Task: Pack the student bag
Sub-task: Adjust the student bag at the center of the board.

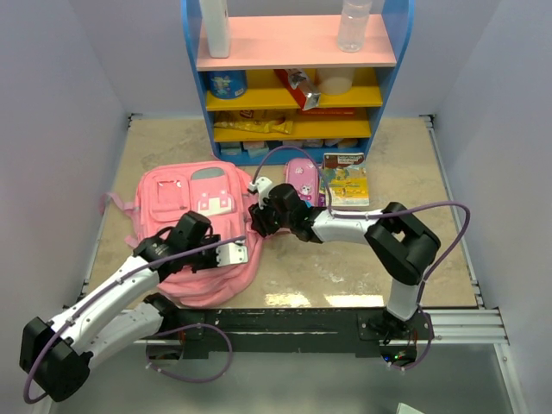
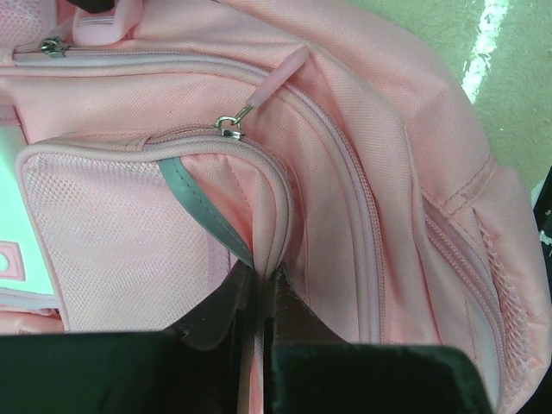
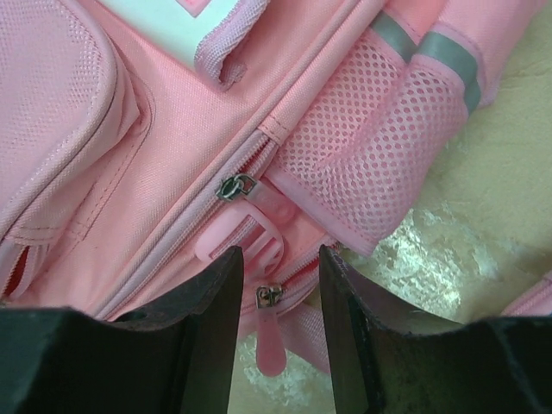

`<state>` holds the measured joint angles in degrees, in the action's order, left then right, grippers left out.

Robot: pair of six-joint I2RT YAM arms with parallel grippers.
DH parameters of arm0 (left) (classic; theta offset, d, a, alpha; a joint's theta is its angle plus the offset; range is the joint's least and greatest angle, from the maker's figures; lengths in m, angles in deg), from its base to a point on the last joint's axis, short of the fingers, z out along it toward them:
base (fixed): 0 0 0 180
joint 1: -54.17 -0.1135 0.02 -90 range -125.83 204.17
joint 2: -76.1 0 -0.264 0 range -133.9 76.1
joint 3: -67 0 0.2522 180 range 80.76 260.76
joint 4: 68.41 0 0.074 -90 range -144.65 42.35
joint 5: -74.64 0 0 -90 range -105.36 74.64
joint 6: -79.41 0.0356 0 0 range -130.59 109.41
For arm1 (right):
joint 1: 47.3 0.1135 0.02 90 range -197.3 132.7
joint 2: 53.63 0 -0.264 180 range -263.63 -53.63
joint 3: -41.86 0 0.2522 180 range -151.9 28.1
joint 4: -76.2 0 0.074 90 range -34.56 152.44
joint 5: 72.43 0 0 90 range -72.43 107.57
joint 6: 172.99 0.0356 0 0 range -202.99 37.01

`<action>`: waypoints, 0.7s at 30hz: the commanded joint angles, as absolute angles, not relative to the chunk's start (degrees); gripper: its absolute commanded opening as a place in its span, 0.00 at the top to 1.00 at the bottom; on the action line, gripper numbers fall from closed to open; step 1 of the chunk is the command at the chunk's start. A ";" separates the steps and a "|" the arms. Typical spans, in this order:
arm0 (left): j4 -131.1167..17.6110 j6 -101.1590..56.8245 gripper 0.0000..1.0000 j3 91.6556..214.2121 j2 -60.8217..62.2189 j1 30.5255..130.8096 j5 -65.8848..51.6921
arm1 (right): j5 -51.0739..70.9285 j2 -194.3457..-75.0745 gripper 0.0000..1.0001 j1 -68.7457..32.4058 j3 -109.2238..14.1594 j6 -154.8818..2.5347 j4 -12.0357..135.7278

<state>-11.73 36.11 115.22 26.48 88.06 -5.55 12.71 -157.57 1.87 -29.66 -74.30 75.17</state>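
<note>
Pink student bag (image 2: 388, 129) pinched by left tool (image 2: 261, 274); right tool (image 3: 280, 253) parted.

A beige, marbled desk (image 1: 345, 276) carries a large pink student bag (image 1: 164, 216), lying flat on its left half. Just right of the student bag's far corner lies a small pink pencil case (image 1: 302, 177), and farther right of the bag a colourful picture book (image 1: 347, 179). Behind the student bag, at the desk's far edge, stands a blue shelf unit (image 1: 285, 39) with pink and yellow shelves.
</note>
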 commanded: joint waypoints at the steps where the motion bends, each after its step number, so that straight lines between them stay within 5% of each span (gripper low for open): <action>1: -11.76 37.75 1.00 119.87 29.61 88.01 -6.66 | 7.92 -158.13 0.56 1.75 -33.33 -80.26 80.27; 21: -8.15 38.46 1.00 126.55 31.55 87.92 -7.27 | -2.91 -157.87 0.53 0.51 -21.56 -76.57 96.27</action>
<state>-3.71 36.96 121.15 30.96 88.04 -5.60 1.10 -159.03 -0.36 -25.07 -76.97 90.28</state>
